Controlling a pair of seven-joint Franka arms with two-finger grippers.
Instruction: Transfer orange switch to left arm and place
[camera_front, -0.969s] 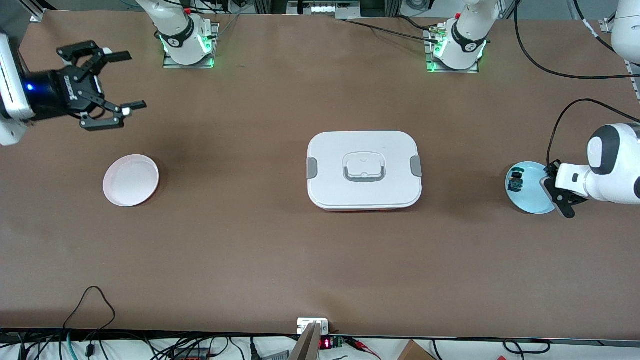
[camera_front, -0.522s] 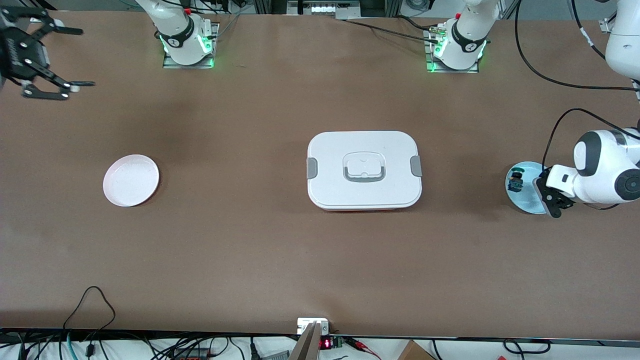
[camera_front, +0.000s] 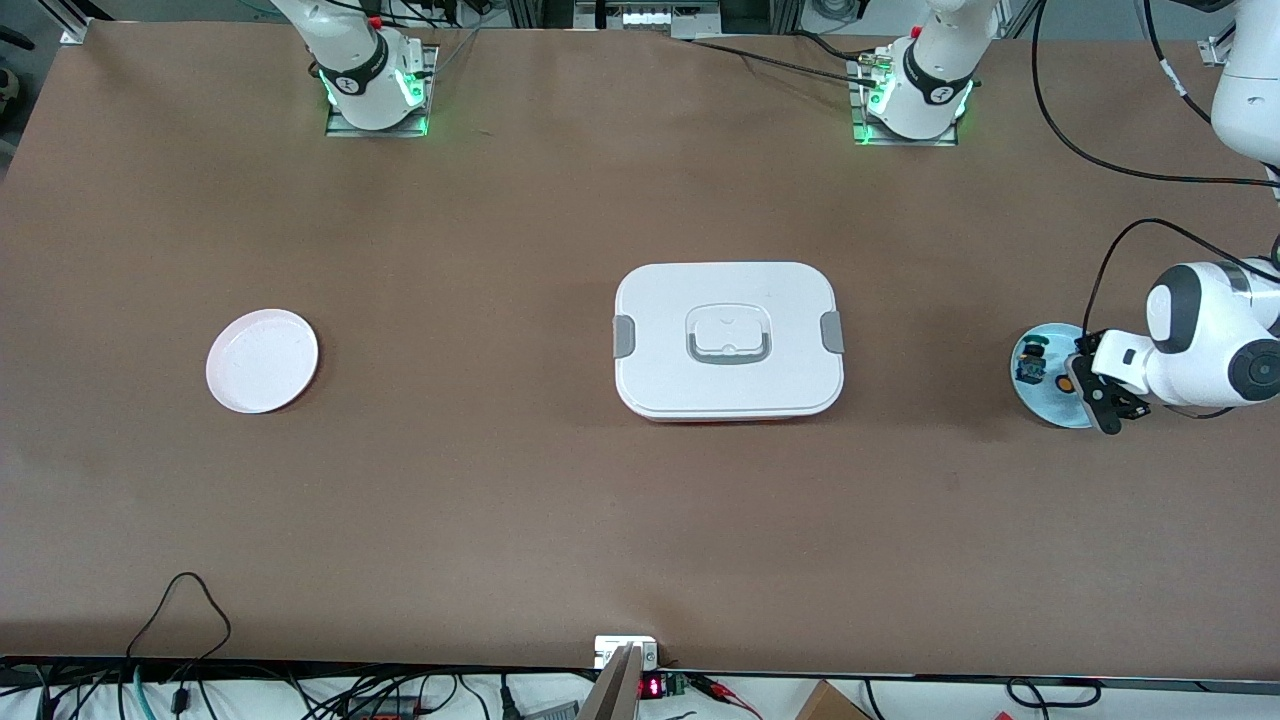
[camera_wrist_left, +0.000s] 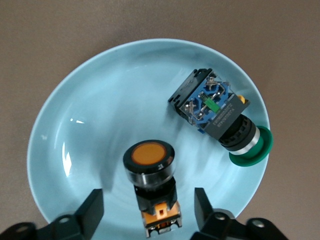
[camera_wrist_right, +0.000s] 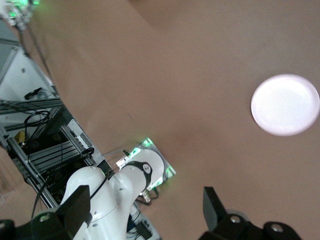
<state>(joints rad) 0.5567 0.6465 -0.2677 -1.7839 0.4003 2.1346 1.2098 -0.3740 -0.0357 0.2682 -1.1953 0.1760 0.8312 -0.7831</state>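
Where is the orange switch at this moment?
The orange switch lies on the light blue plate at the left arm's end of the table, beside the green-capped switch, between the open fingers of the left gripper.

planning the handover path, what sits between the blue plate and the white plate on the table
In the front view, the large white lidded box sits on the brown table between the round light-blue plate and the round white plate; the rest is bare tabletop.

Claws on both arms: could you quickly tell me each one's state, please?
Left claw: open astride the orange switch, not gripping.
Right claw: open, empty.
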